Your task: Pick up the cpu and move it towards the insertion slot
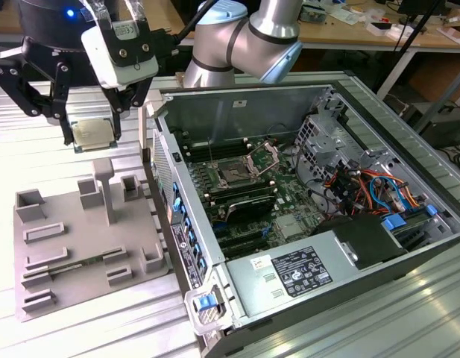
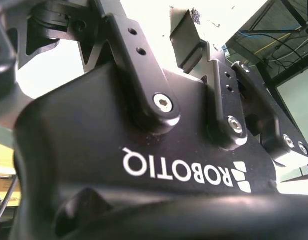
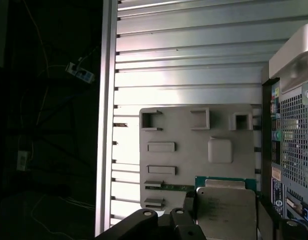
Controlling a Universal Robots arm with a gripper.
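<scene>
My gripper (image 1: 92,133) is shut on the cpu (image 1: 92,134), a thin square chip with a pale metal top, held flat in the air above the far end of the grey plastic tray (image 1: 80,231). In the first wrist view the cpu (image 3: 226,212) sits between the fingers, with the tray (image 3: 183,135) below it. The insertion slot (image 1: 235,173), a dark square socket with its steel bracket raised, lies on the board inside the open computer case (image 1: 312,97), well off toward the exterior view's right of the gripper.
The tray carries raised blocks, a tall post (image 1: 106,186) just under the gripper, and a memory stick (image 1: 65,262). The case's near wall (image 1: 174,216) stands between tray and board. Inside are black memory slots (image 1: 244,198), a silver-green chip (image 1: 289,227) and cable bundles (image 1: 364,186).
</scene>
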